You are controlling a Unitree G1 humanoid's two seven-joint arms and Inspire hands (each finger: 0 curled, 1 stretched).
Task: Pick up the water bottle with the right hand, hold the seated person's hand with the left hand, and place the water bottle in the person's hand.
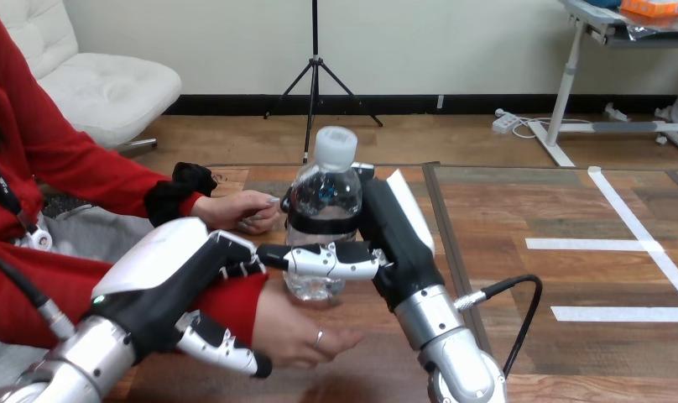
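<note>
The bottle (323,201) is upright at mid-view with its cap on. My right hand (398,239) grips it from its 3 o'clock side, palm against the wall, thumb (331,259) across the front low down, fingers round the back. Its base hangs well clear of the table.

At the bottle's 6 o'clock, just beside the base and nearer to me, the person's near hand (306,336) lies open and flat, fingers pointing toward 3 o'clock. My left hand (164,269), at the bottle's 8 o'clock, is closed round that arm at the wrist, over the red cuff, with fingers curled across the top and thumb underneath. At 9 o'clock the person's far hand (235,210) sits near the bottle; I cannot tell if it touches.

As I judge it, the grasp and the wrist-hold are both made, so the step in hand is the delivery. The next move calls for a short carry toward 6 o'clock with the bottle kept upright, and my left hand steadying the wrist so the open hand stays put. The base should settle squarely on that hand. My thumb sits low, so it will have to clear the person's fingers, and I should loosen only once the bottle is borne.
</note>
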